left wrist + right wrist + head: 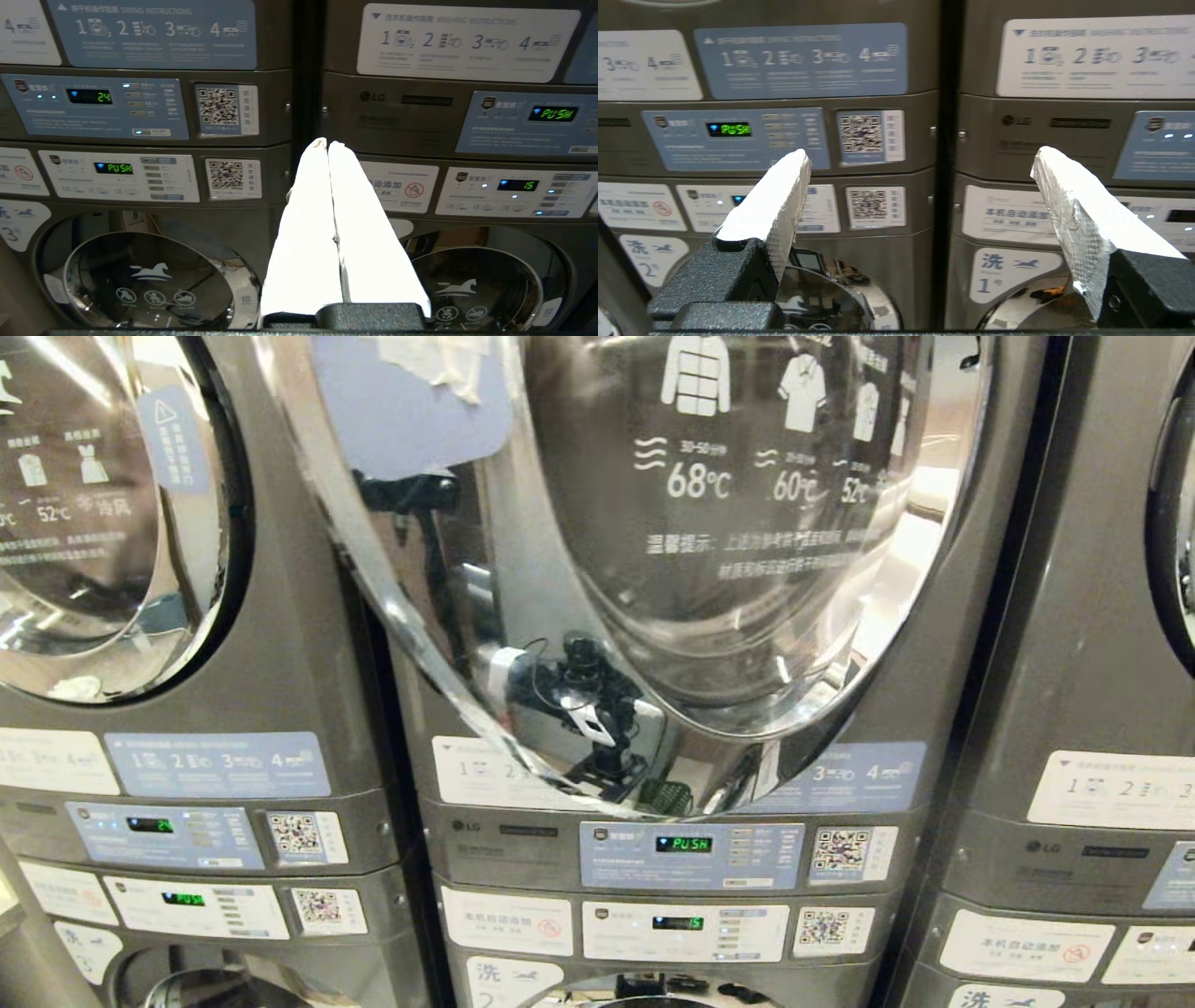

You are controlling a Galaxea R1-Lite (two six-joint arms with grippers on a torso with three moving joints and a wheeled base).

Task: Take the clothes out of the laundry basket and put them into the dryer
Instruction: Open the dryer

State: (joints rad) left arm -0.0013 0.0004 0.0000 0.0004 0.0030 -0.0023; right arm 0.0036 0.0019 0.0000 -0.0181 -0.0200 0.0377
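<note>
The dryer door [672, 551] is cut off at the head view's top edge. Small print on its instruction labels [219, 763] seems too fine to read.

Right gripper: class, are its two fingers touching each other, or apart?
Apart. The right wrist view shows the right gripper with one finger and the other spread wide, machine panels visible between them.

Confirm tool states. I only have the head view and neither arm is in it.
Observer: Left tool is shut, fingers pressed together, nothing between them.
Operator: Right one?
Observer: Right tool is open wide and empty, facing the gap between the middle and right machine stacks.
Operator: Basket anywhere?
Observer: No laundry basket in either wrist view. They show only control panels and lower washer doors.
</note>
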